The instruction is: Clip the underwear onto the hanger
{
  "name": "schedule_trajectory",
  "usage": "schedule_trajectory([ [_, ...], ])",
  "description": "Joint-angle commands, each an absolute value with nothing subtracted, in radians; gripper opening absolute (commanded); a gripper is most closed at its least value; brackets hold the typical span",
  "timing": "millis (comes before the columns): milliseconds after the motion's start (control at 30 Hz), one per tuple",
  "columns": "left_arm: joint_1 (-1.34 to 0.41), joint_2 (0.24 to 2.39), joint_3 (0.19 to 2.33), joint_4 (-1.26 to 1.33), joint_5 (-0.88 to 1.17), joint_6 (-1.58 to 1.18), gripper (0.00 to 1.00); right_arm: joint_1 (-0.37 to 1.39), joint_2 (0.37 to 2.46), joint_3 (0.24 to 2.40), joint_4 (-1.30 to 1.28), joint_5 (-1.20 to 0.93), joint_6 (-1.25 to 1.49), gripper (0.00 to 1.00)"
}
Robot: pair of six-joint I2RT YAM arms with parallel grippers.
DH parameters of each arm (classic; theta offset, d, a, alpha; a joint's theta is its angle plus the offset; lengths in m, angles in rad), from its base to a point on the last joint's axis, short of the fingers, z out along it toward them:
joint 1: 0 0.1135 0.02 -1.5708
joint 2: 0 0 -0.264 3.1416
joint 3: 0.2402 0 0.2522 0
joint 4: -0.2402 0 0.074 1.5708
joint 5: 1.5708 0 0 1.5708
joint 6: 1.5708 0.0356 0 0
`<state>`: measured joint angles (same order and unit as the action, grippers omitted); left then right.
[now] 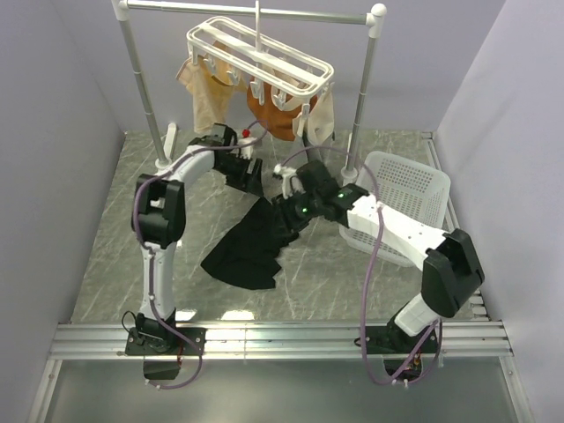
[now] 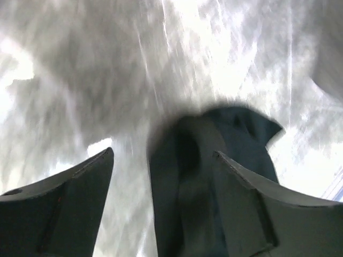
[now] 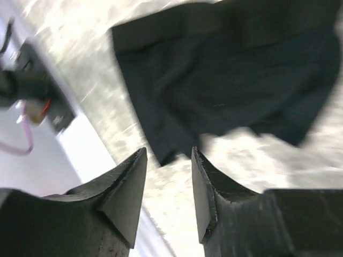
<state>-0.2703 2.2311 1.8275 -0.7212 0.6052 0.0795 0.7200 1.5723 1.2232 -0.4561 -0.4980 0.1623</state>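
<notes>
Across the grey marble-patterned worktop [image 1: 115, 256] we see a metal rail stand [image 1: 264, 11] at the back and a white perforated plastic laundry basket [image 1: 414, 189] at the right. From the rail hangs the white barred plastic hanger [image 1: 291, 66], with tan garments [image 1: 204, 92] and an orange garment [image 1: 273, 115] clipped under it. The soft black underwear [image 1: 247, 247] lies crumpled on the worktop between our arms, apart from the hanger. Our left claw [image 2: 163, 152] gapes wide, a fold of the black fabric lying between its fingers, unpinched. Our right claw [image 3: 169, 150] is parted around nothing, with the fabric just beyond its tips. Both wrist views are blurred.
</notes>
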Motion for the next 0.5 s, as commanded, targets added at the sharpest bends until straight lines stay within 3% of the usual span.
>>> schedule_trajectory([
  [0,-0.226,2.010,1.752,-0.729,0.643,0.127,0.81,0.673,1.549,1.227,-0.423,-0.424,0.124,0.47],
  [33,-0.216,1.967,1.677,-0.729,0.643,0.139,0.81,0.672,1.577,1.238,-0.422,-0.366,0.115,0.47],
  [67,-0.198,1.885,1.639,-0.733,0.641,0.144,0.91,0.670,1.598,1.274,-0.431,-0.336,0.088,0.47],
  [100,-0.187,1.846,1.565,-0.753,0.623,0.149,0.94,0.672,1.624,1.293,-0.437,-0.310,0.080,0.47],
  [367,-0.127,1.534,1.175,-0.952,0.525,0.310,0.94,0.673,1.905,1.472,-0.456,-0.170,0.032,0.45],
  [467,-0.123,1.497,1.062,-0.974,0.468,0.350,0.89,0.672,1.982,1.519,-0.457,-0.138,0.034,0.45],
])
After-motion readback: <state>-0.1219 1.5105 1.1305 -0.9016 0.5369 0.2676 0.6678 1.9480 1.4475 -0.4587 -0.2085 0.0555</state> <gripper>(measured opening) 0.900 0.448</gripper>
